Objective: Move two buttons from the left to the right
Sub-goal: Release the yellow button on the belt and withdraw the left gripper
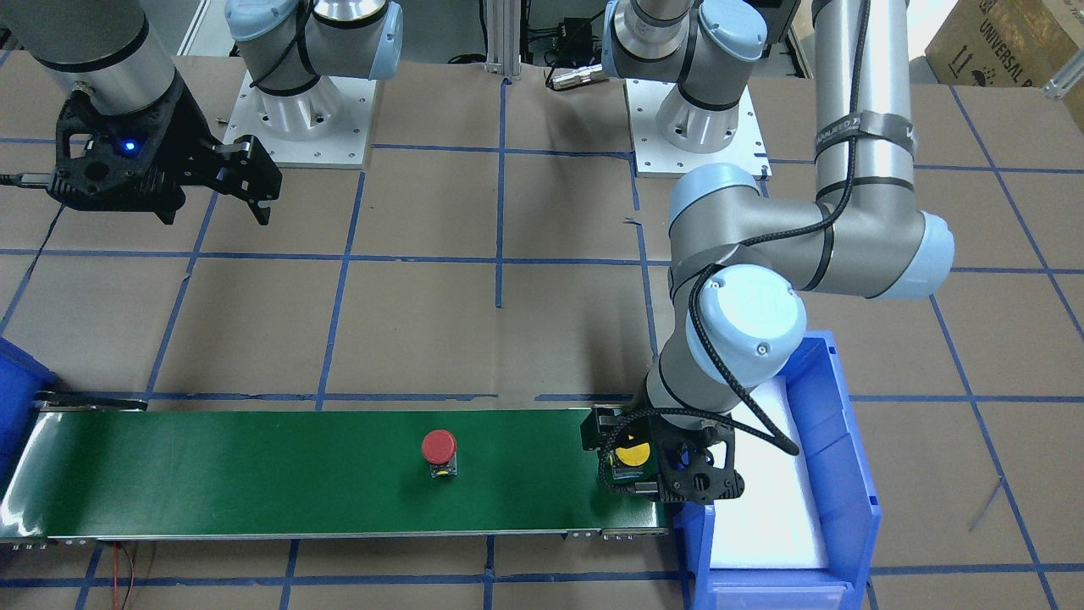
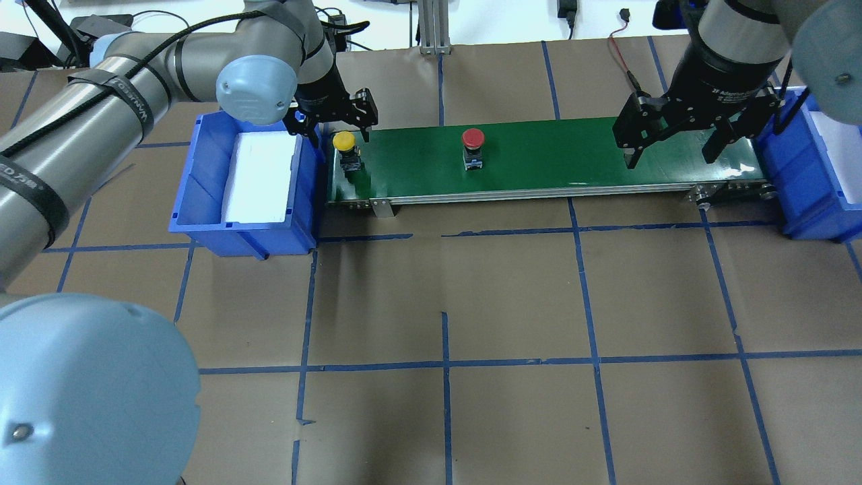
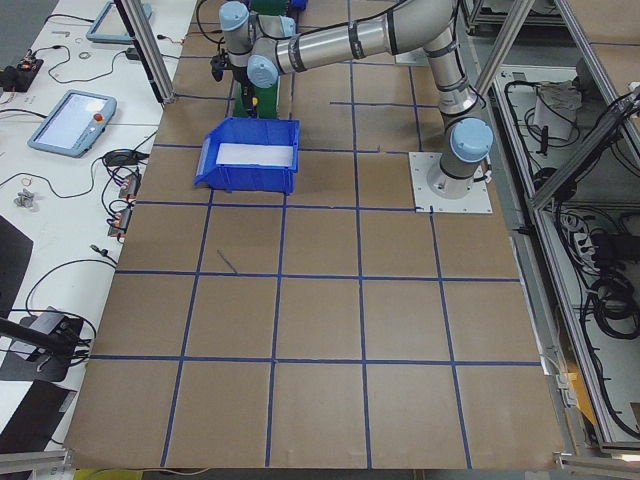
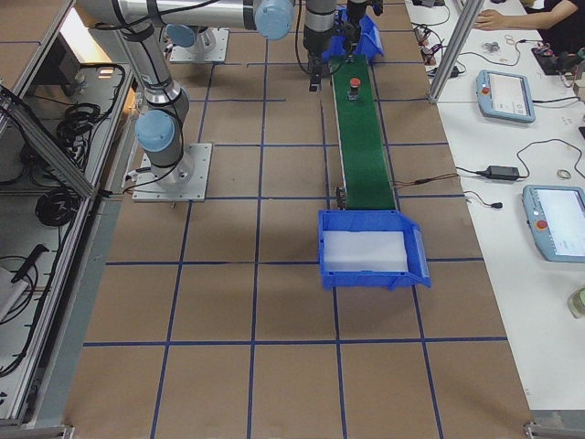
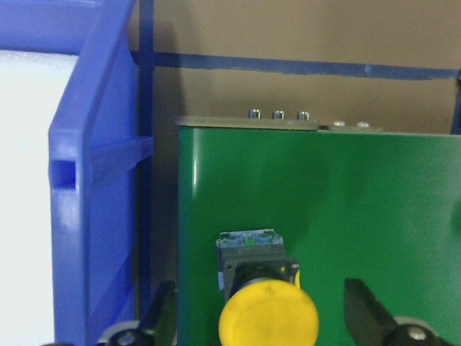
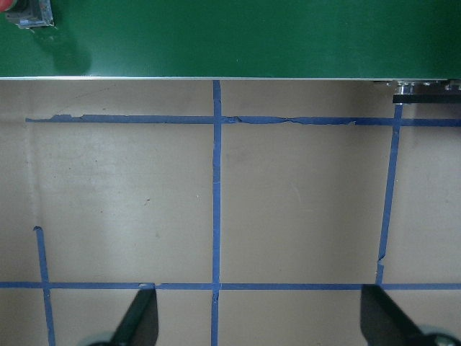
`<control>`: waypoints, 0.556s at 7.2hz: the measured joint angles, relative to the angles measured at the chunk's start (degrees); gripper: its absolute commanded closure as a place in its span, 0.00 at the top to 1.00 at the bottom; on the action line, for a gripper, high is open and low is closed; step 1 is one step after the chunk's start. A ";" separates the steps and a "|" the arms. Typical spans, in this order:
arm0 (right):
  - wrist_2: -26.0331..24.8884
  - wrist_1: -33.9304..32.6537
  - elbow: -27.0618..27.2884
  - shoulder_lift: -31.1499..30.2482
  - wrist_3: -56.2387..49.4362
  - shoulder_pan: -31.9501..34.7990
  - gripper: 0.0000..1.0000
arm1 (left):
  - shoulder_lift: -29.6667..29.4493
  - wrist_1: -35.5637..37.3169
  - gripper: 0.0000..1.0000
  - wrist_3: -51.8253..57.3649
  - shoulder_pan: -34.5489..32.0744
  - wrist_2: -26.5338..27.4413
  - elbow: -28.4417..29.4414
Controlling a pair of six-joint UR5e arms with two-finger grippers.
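Note:
The yellow-capped button [image 2: 344,141] stands on the left end of the green belt [image 2: 572,158], right beside the left blue bin. My left gripper [image 2: 339,133] is open and low around it, with one finger on each side; the left wrist view shows the cap [image 5: 268,317] between the fingers [image 5: 362,311] with gaps on both sides. The red-capped button [image 2: 473,138] stands alone mid-belt and also shows in the front view [image 1: 439,446]. My right gripper [image 2: 670,147] is open and empty, hovering over bare table beside the belt's right end.
A blue bin [image 2: 202,222] with a white foam liner sits at the belt's left end. A second blue bin [image 2: 808,225] sits at the right end. The table is brown paper with a blue tape grid [image 2: 444,367].

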 measured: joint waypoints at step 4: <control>-0.02 -0.01 -0.07 -0.10 -0.04 -0.06 1.00 | 17.01 -18.57 1.00 4.88 2.76 2.35 -2.96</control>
